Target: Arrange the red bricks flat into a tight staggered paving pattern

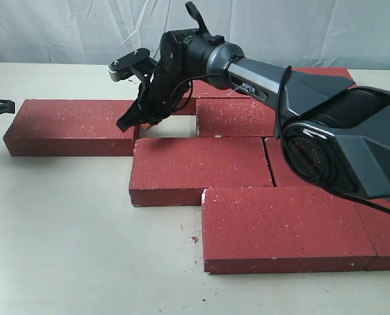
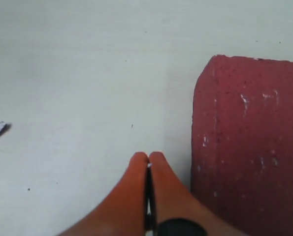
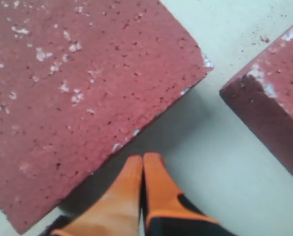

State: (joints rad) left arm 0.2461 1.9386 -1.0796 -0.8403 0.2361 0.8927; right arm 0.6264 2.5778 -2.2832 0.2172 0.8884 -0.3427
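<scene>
Paving unfinished: red bricks [image 1: 198, 167] flat, clustered toward right edge of table [image 1: 63, 249]; leftmost brick [image 1: 70, 125] stands off. Clenched, empty right gripper [image 1: 124, 123] in gap; left gripper [image 2: 148, 162] clenched beside brick's end. Push low, square, slowly.

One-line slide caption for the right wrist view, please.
Closed orange fingers over the pale table, between a rough dark-red paving brick and a second brick's corner.
</scene>
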